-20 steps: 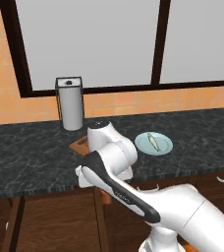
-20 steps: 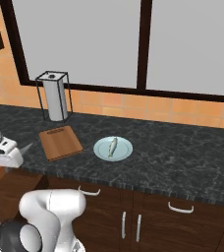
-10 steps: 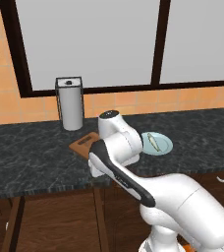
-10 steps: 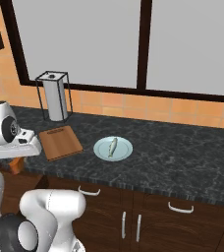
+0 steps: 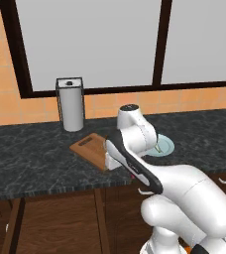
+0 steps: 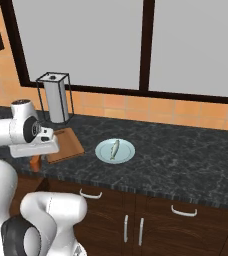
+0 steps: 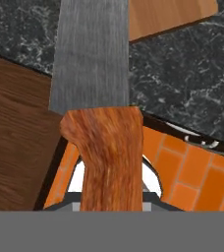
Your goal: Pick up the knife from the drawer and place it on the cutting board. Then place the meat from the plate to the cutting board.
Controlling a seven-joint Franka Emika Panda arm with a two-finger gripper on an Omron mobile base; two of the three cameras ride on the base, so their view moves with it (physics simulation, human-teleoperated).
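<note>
Since a second ago the arm has risen and swung in over the front edge of the tabletop, toward the cutting board.

Left base view: the arm's wrist covers the board's near end and about half of the plate behind it; the paper towel holder stands by the back edge.

Right base view: the hand hangs just off the tabletop's front edge beside the board's near corner, clamped on the knife. The meat lies on the plate.

Hand view: the knife's wooden handle sits gripped at the bottom, its blade reaching toward the board's corner.
</note>
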